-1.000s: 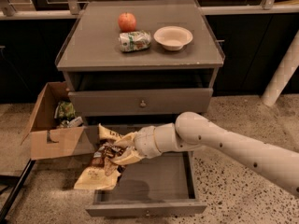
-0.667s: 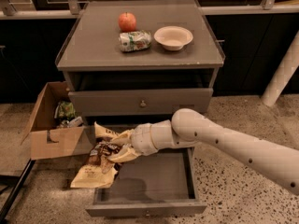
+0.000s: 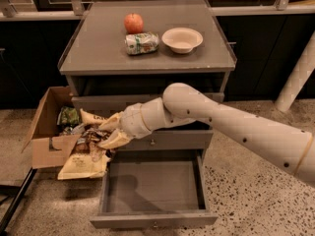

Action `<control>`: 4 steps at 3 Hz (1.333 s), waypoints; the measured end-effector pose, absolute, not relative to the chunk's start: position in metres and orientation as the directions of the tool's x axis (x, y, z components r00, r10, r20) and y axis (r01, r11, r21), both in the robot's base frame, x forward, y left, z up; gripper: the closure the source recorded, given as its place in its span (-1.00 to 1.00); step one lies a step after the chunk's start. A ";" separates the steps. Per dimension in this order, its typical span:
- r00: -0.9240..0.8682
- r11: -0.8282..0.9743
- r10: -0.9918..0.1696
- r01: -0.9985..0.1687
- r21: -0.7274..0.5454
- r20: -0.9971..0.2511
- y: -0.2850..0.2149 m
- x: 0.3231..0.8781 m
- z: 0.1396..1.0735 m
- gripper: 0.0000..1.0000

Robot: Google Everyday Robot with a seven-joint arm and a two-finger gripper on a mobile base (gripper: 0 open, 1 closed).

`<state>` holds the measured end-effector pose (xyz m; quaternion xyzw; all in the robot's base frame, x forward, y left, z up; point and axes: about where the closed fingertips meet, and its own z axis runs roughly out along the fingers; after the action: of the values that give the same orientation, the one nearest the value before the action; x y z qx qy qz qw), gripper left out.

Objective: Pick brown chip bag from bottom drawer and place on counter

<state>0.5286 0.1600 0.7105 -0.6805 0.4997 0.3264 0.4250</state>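
One robot arm reaches in from 3 o'clock across the front of a grey three-drawer cabinet. Its gripper point(image 3: 110, 132) sits at about 9 o'clock of the picture's centre, its two pale fingers closed on the upper part of the brown chip bag point(image 3: 86, 155). The bag hangs crumpled below and to the left of the gripper, clear of the bottom drawer point(image 3: 152, 221). That drawer stands pulled open at 6 o'clock, with nothing visible inside.

The bag dangles just in front of an open cardboard box point(image 3: 45, 150) at 9 o'clock. The counter point(image 3: 98, 50) lies at 12 o'clock and carries an apple point(image 3: 133, 22), a green-and-white packet point(image 3: 141, 43) and a bowl point(image 3: 182, 39).

Risks, as a judgement: the grip looks to be on loose, wrinkled film, so the bag could slide free on the way up and drop to the floor or into the box. Its trailing end might also catch on the counter's left edge. Setting it down toward 1 o'clock could knock the packet or the bowl; the bare far-left strip looks safer.
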 end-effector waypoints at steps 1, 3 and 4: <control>0.347 -0.184 -0.409 -0.937 -0.296 -0.844 0.182 0.541 0.749 1.00; 0.506 -0.247 -0.420 -0.862 -0.442 -0.753 0.214 0.558 0.841 1.00; 0.567 -0.271 -0.439 -0.823 -0.499 -0.696 0.226 0.565 0.880 1.00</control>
<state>0.5645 0.2265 0.8798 -0.7672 0.4114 0.2170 0.4417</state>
